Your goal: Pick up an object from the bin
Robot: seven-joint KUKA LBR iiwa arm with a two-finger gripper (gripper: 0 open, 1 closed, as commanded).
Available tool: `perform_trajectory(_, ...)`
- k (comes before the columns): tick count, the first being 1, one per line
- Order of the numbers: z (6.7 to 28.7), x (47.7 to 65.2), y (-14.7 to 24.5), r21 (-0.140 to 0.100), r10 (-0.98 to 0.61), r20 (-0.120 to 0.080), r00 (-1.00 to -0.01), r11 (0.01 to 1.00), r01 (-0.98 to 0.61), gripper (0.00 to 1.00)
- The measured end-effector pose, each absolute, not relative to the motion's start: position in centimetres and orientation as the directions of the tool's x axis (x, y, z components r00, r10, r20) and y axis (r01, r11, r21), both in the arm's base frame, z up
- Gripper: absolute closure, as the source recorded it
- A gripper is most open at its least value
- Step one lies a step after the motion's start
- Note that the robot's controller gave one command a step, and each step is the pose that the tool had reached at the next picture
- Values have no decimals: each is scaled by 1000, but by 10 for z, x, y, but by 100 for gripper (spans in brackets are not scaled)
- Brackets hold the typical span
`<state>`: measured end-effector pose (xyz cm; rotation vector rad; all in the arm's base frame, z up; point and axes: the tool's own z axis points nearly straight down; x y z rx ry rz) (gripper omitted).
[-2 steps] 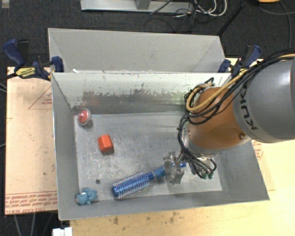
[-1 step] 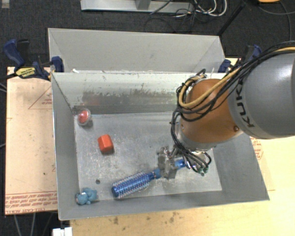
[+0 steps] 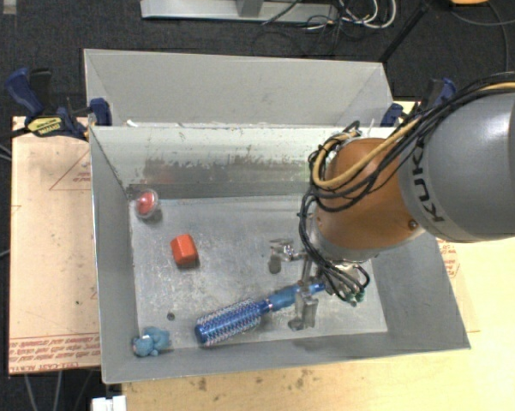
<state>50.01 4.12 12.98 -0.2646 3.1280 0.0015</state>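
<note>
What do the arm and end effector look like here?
Fat rounded grey arm with dark KUKA lettering. An orange-brown wrist cover is wrapped in looping yellow and black cables. Below it is a small bare-metal end effector with two slim fingers.

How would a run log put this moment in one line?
brush: lying near front | gripper: open, at its handle | block, ball, toy: left side, apart

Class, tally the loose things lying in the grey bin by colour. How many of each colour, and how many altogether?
Blue: 2 (hairbrush, small lumpy thing)
Orange-red: 1 (block)
Pinkish-red: 1 (small round thing)
Total: 4
</note>
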Motion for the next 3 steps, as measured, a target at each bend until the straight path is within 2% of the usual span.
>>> perform_trajectory(1,68,502,29,1,-20,2,-1000,1000,-19,0)
perform_trajectory(2,70,503,29,1,-20,0,-1000,1000,-20,100)
perform_trajectory(3,220,515,33,1,-36,-10,-999,999,-37,100)
